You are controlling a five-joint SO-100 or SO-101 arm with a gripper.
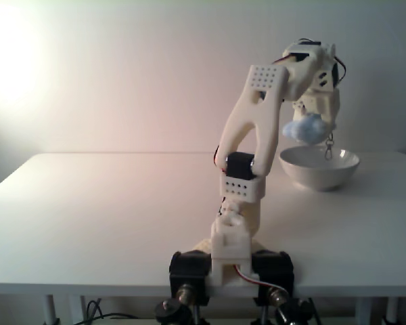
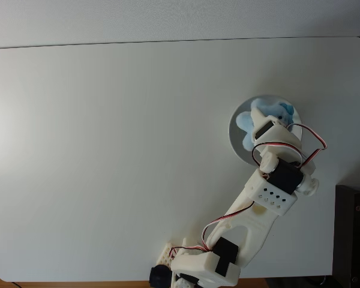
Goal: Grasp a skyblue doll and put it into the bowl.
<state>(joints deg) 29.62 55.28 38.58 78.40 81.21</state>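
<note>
The doll [image 1: 304,128] hangs in the air above the bowl [image 1: 319,168], clear of its rim in the front fixed view, with the small metal clasp [image 1: 329,147] dangling from it down to about rim level. It is being released by the gripper [image 1: 312,120], whose fingers are opening (the fingertips themselves are mostly hidden by the doll and the wrist body). In the top-down fixed view the doll [image 2: 247,122] shows as pale blue patches on either side of the gripper [image 2: 266,120], all of it within the circle of the bowl [image 2: 235,133].

The bowl stands upright on the table [image 1: 108,203], toward the right and far side in the front view, and near the right edge in the top-down view.

The arm [image 1: 247,128] rises from its base [image 1: 231,267] at the near table edge, bends at the elbow and reaches over to the bowl. In the top-down view red and black wires [image 2: 309,153] loop around the wrist.
</note>
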